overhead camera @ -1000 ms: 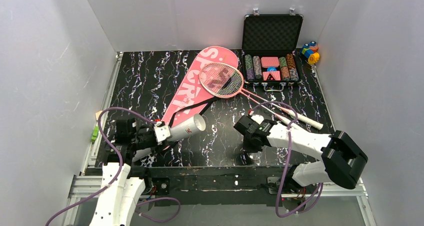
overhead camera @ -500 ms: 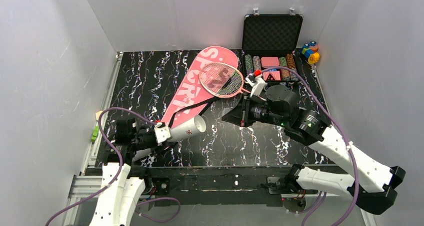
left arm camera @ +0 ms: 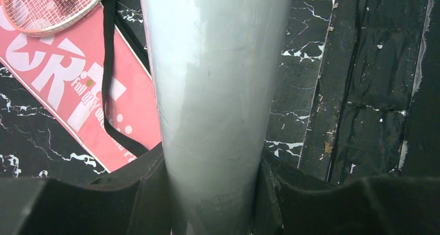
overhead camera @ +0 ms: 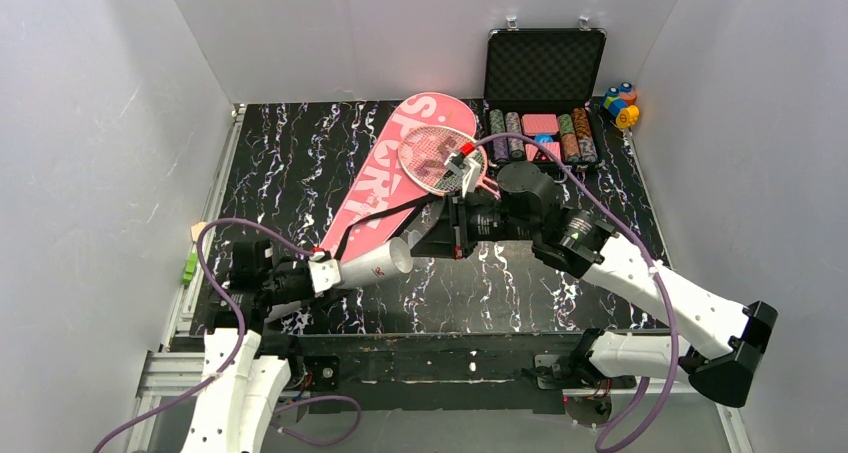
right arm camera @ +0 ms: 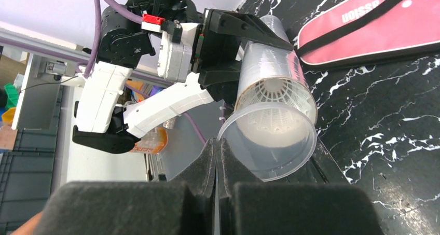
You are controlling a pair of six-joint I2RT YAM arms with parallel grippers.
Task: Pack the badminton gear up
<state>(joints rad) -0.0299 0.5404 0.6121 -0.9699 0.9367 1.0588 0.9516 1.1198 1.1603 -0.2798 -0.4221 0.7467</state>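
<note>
The left gripper (overhead camera: 322, 273) clamps the white tube (overhead camera: 375, 260) around its middle. The long axis runs away from those fingers, so the open mouth faces the right gripper (overhead camera: 438, 241) — pressed shut on the tube's clear lid, just beside the rim. 1 shuttlecock (right arm camera: 272, 118) sits inside — the right arm is nearer the mouth.

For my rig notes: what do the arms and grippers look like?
The left arm and right arm have white shells and black joints, each trailing a purple cable. The left gripper and right gripper are black and blocky, each with a white, red-tabbed wrist module.
</note>
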